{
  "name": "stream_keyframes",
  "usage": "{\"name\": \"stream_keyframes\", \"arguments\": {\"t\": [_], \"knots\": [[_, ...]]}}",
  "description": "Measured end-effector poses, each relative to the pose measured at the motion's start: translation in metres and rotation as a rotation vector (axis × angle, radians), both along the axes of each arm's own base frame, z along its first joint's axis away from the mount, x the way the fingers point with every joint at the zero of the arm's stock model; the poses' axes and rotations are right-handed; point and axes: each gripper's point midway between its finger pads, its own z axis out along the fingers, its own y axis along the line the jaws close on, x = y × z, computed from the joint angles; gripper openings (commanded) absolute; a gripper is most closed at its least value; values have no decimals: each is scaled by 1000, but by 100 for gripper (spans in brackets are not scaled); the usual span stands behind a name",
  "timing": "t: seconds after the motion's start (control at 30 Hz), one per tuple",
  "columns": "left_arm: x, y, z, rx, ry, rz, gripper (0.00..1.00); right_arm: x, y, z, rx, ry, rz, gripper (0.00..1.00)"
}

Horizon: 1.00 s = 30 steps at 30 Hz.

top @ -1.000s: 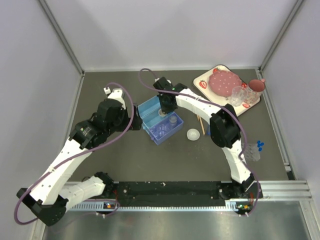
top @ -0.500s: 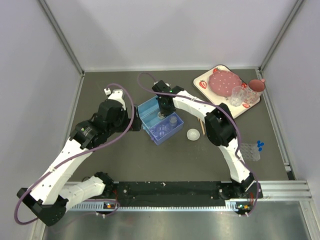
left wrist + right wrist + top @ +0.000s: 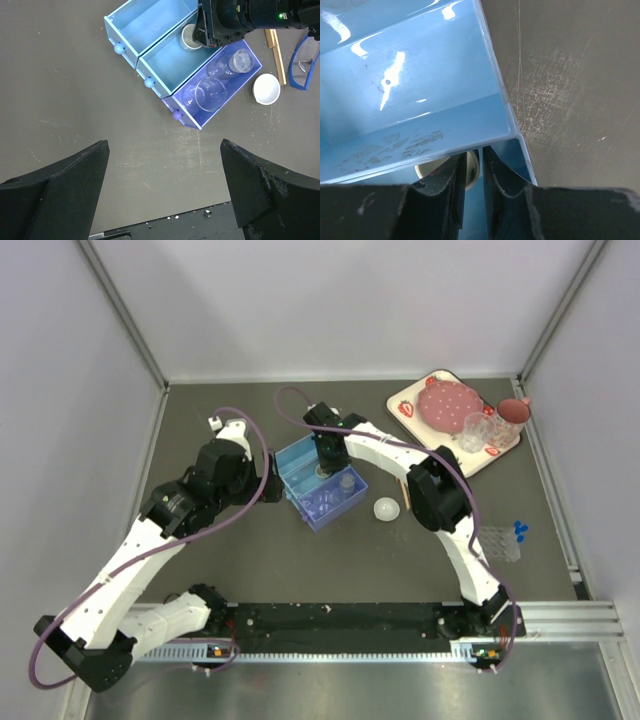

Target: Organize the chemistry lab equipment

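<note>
The left tool (image 3: pixel 162 192) hangs released, fingers spread wide, over the worktop (image 3: pixel 75 100) just left of the blue drawers (image 3: pixel 145 20). The right tool (image 3: pixel 474 162) reaches into the middle drawer. Its fingers stand a narrow gap apart with the rim of a small pale dish (image 3: pixel 189 36) between them; whether they pinch it cannot be told. The violet drawer (image 3: pixel 231 96) beside it holds clear glass pieces (image 3: pixel 210 94). Right of the drawers a white dish (image 3: pixel 386 508) lies on the worktop, with wooden tongs (image 3: pixel 401 487) just beyond. Farther right stand the well rack (image 3: pixel 499 544) and blue-capped tubes (image 3: pixel 519 530). The strawberry-print tray (image 3: pixel 405 405) sits at the far right.
</note>
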Motion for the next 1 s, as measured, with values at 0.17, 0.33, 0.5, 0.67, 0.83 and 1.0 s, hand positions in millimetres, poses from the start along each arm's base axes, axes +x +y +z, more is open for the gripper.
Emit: {"name": "stream_keyframes", "arguments": {"t": [0.17,0.33,0.5,0.67,0.83,1.0], "knots": [[0,0,-1,1,2,1,99,1,-1,0,-4,-3,-1,19],[0,0,-2,2,4,1,99,1,-4,4,-17,-12,-1,19],[0,1,-5,6,10,1,99,1,-11,31,-17,-50,-3,19],[-1,0,-6,4,11,-2,99,1,-15,79,27,-126,-10,22],[0,-1,-5,1,7,-2,99,-5,-23,129,78,-205,-17,22],[0,-1,-5,0,7,-3,99,-26,-48,155,74,-242,-31,22]]}}
